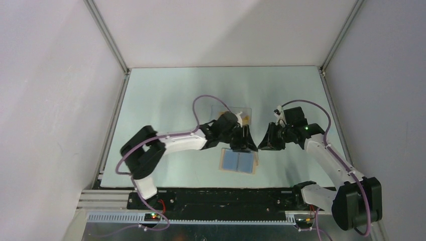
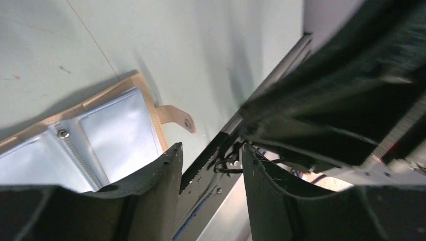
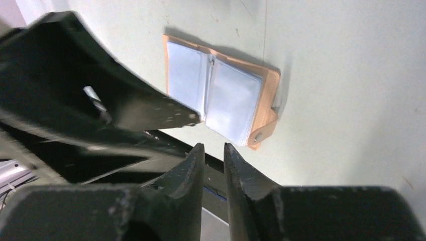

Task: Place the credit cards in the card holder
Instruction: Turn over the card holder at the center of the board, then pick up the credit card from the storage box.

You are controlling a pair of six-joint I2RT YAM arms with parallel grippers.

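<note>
Top view: card holder (image 1: 238,161) lies open, blue panels up, close to the bench (image 1: 166,100) near edge, about mid-width. Left gripper (image 1: 244,144) hangs over its far edge, right gripper (image 1: 265,141) just beside. Orange-yellow credit cards sit in the clear tray (image 1: 228,109), further back.

Left wrist: jaws spread, nothing between. The card holder's snap tab (image 2: 177,117) lies free on the bench.

Right wrist: jaws parted narrowly, empty, card holder flat beyond them.

Likely step: fetch a card. Pinch it by a short edge, keep it level, and feed it into a sleeve mouth while the other arm pins the card holder. The sleeves look floppy.
</note>
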